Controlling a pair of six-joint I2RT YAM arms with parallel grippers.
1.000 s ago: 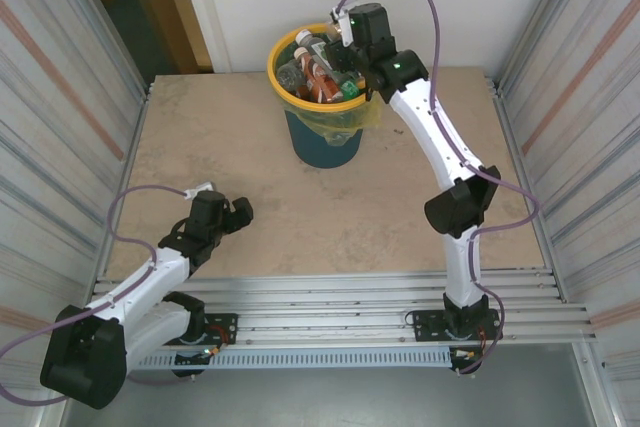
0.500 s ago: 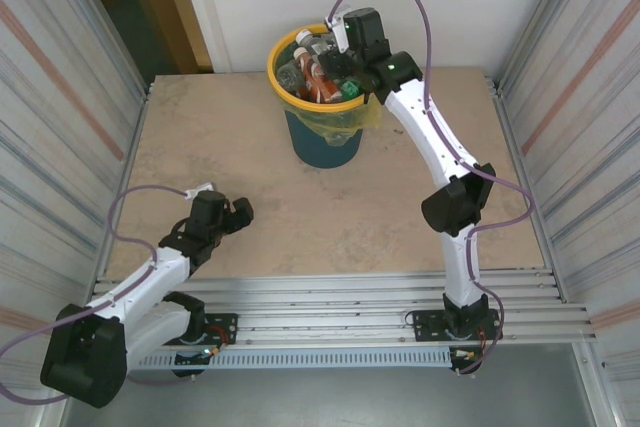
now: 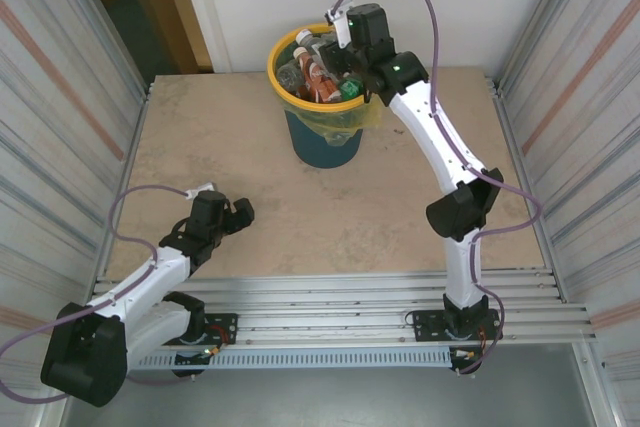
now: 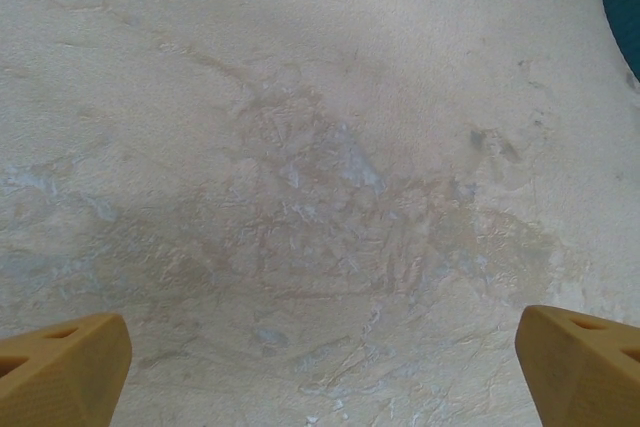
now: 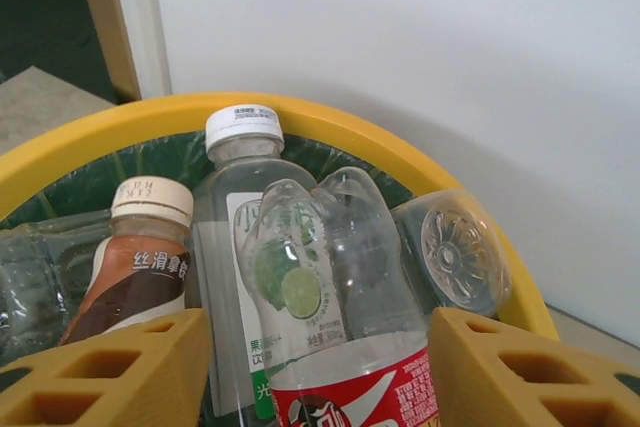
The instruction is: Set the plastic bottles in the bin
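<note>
The bin (image 3: pixel 320 142), dark teal with a yellow rim (image 5: pixel 100 132) and a yellow-green liner, stands at the table's far middle, piled with plastic bottles (image 3: pixel 315 75). My right gripper (image 3: pixel 342 42) hovers over its right side. In the right wrist view a clear bottle with a red label (image 5: pixel 350 277) lies base-away between the right gripper's (image 5: pixel 318 367) fingers; the right finger meets the label, and a gap shows beside the left one. Behind it are a lime-label bottle (image 5: pixel 235 197), a brown bottle (image 5: pixel 135 267) and an upturned clear bottle (image 5: pixel 455 252). My left gripper (image 3: pixel 243 213) (image 4: pixel 322 367) stands open over bare tabletop.
A white wall stands close behind the bin. Corrugated metal walls close in both sides of the beige stone table (image 3: pixel 400 207). The teal bin's edge (image 4: pixel 628 17) shows at the top right of the left wrist view.
The right gripper stayed over the bin, shifting only slightly above the pile. The left arm has not moved.
</note>
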